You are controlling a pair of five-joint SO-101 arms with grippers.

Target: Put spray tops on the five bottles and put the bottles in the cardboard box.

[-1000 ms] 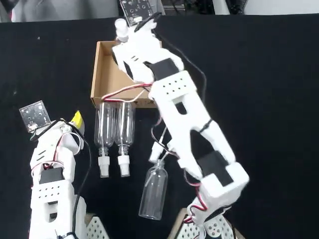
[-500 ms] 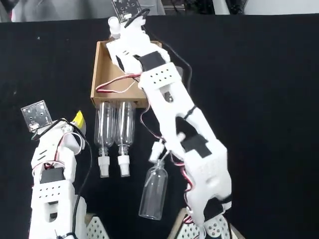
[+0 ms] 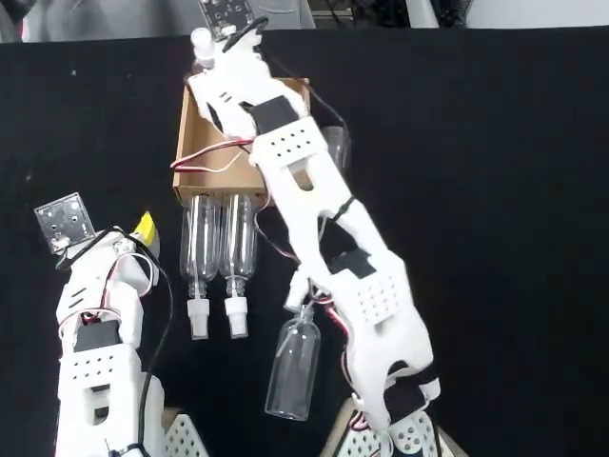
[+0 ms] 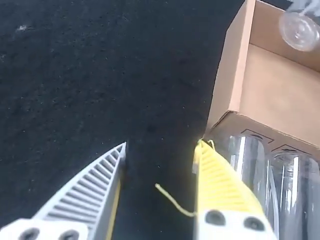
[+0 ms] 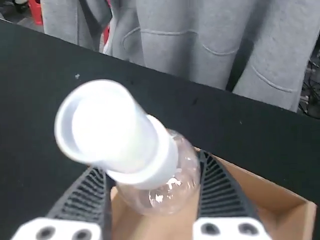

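Note:
My right gripper [image 3: 211, 69] is shut on a clear bottle with a white spray top [image 3: 202, 42], held upright over the far left corner of the cardboard box [image 3: 193, 143]. In the right wrist view the bottle [image 5: 125, 145] sits between the dark fingers [image 5: 220, 195], above the box [image 5: 265, 200]. Two capped bottles [image 3: 200, 252] [image 3: 238, 249] lie side by side against the box's near wall. A bottle with no top [image 3: 293, 367] lies nearer the arm bases. My left gripper [image 4: 160, 145] stands open over bare cloth beside the box [image 4: 235, 75].
A black cloth covers the table [image 3: 495, 190]. Another clear bottle [image 3: 335, 145] shows just right of the box, partly behind the right arm. A small white piece [image 3: 299, 286] lies near the uncapped bottle's neck. A grey garment [image 5: 200, 40] hangs behind the table's far edge.
The right arm has swung left with its bottle, from near the middle of the box's far side to its far left corner, uncovering the bottle right of the box. The left arm kept still.

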